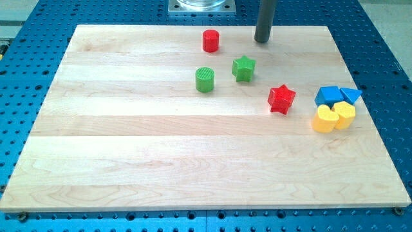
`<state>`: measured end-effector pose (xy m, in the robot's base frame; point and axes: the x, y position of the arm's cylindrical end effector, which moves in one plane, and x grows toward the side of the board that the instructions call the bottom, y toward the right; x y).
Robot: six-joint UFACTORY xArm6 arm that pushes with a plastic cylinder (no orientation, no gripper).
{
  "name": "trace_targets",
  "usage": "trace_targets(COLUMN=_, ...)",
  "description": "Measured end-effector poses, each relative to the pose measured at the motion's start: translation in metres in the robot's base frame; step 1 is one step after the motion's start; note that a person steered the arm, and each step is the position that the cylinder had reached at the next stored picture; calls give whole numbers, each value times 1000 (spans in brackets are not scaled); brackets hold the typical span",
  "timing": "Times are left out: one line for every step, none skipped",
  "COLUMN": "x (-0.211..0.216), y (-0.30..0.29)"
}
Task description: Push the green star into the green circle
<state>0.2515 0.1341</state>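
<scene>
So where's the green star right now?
The green star sits in the upper middle of the board, just right of the green circle without touching it, and my tip is above it toward the view's top right.

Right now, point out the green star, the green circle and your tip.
green star (244,68), camera view, middle of its top face
green circle (205,79), camera view, middle of the cylinder
my tip (262,41), camera view, rod's lower end, toward the view's top right of the star
</scene>
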Motion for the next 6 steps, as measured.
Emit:
trace_targets(x=30, y=-27)
trace_targets(x=55, y=-76)
trace_targets(x=84, y=-83)
trace_targets(x=88, y=-55)
trace_targets(x=56, y=-7)
trace_targets(x=47, y=21)
